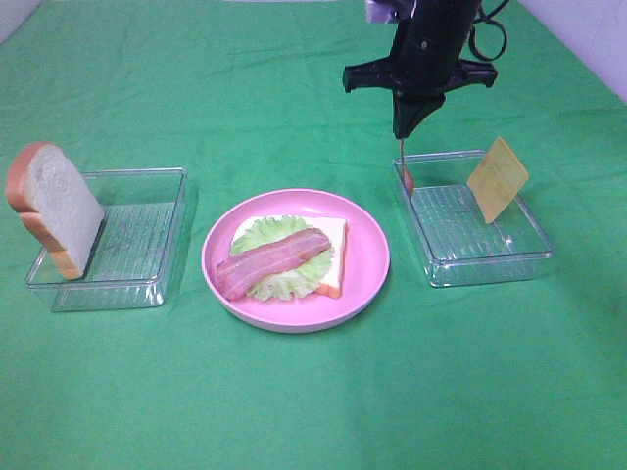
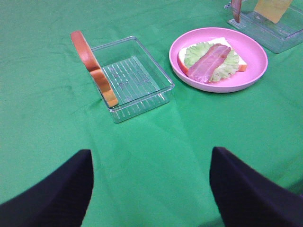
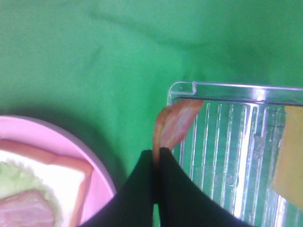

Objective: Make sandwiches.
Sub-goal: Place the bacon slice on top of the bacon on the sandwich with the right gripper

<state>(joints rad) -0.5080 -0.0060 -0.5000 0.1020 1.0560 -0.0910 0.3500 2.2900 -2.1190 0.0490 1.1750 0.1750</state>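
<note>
Pinching a loose bacon strip (image 3: 177,120) in my right gripper (image 3: 158,152) at the tray (image 1: 529,257) corner, left gripper (image 2: 151,187) spread wide. Plate (image 1: 367,269) holds bread (image 1: 335,235), lettuce (image 1: 257,235), bacon (image 1: 274,260); cheese (image 1: 497,178) and top slice (image 1: 61,201) are left.

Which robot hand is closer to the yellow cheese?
The right. The right gripper hangs at a corner of the clear tray holding the cheese slice, jaws shut on a bacon strip. The left gripper is far off, across the pink plate.

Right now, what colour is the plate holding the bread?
Pink; the plate shows best in the exterior high view.
</note>
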